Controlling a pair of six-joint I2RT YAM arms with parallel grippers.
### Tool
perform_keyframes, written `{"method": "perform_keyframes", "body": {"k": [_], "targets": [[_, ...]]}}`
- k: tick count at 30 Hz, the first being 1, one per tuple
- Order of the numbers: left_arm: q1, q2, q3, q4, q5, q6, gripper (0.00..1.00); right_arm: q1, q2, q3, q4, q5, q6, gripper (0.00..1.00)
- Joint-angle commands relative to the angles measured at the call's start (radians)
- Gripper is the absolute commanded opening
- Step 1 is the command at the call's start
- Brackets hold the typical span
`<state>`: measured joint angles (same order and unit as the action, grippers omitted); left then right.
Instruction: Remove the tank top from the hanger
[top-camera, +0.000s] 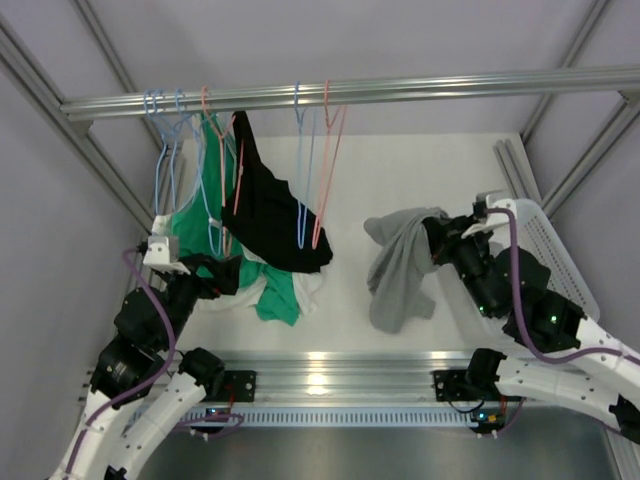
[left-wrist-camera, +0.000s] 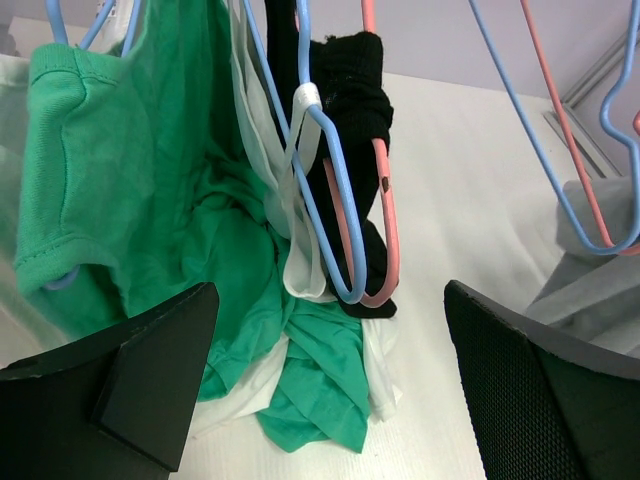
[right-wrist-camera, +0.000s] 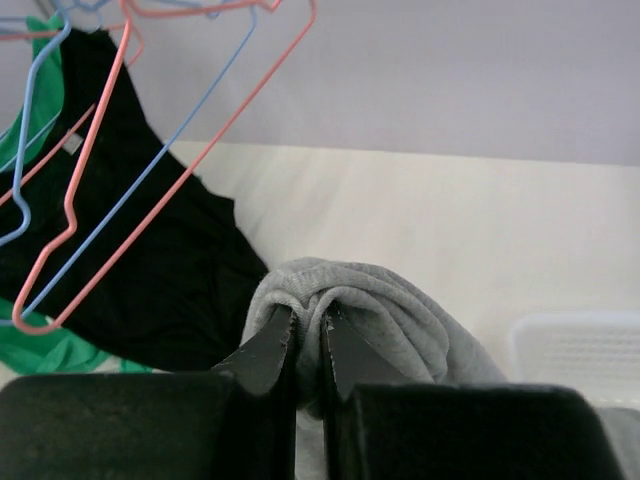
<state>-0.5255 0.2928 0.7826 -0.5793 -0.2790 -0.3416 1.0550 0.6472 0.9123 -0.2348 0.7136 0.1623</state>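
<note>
Squarely in the clamped right claw (right-wrist-camera: 308, 315), a bunched fold of gray tank top (right-wrist-camera: 400, 312).

We find open tabletop (top-camera: 420, 170) at the far right, between the empty blue and pink hangers (top-camera: 312, 200) and the white basket (top-camera: 565, 255). The grey tank top (top-camera: 400, 265) drapes over the near right beside that basket. On the left, the black garment (top-camera: 270, 215) and green garment (top-camera: 270, 295) hang from the rail (top-camera: 350, 92) down to the table, hanger wires tangled among them, blocking passage.
</note>
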Motion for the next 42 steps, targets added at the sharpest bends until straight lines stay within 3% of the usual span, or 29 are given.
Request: {"method": "perform_keyframes", "body": {"k": [1, 9, 16, 19, 30, 33, 35, 42], "targets": [[-0.002, -0.018, -0.003, 0.018, -0.014, 0.0, 0.99, -0.012, -0.006, 0.149, -0.044, 0.119, -0.122, 0.0], [-0.002, -0.027, -0.005, 0.018, -0.017, -0.004, 0.99, -0.01, 0.055, 0.448, -0.109, 0.26, -0.324, 0.0], [-0.002, -0.04, -0.008, 0.019, -0.009, -0.007, 0.99, -0.01, 0.132, 0.621, -0.109, 0.64, -0.567, 0.0], [-0.002, -0.038, -0.008, 0.019, 0.0, -0.01, 0.99, -0.012, 0.15, 0.683, -0.109, 0.729, -0.616, 0.0], [-0.002, -0.049, -0.009, 0.019, 0.021, -0.011, 0.99, -0.027, 0.267, 0.856, -0.11, 0.684, -0.748, 0.0], [-0.004, -0.055, -0.013, 0.019, 0.023, -0.013, 0.99, -0.177, 0.33, 0.827, -0.106, 0.604, -0.764, 0.0], [-0.002, -0.06, -0.013, 0.019, 0.023, -0.014, 0.99, -0.359, 0.402, 0.788, -0.103, 0.544, -0.764, 0.0], [-0.004, -0.061, -0.013, 0.021, 0.024, -0.011, 0.99, -0.595, 0.368, 0.68, -0.104, 0.5, -0.604, 0.0]]}}
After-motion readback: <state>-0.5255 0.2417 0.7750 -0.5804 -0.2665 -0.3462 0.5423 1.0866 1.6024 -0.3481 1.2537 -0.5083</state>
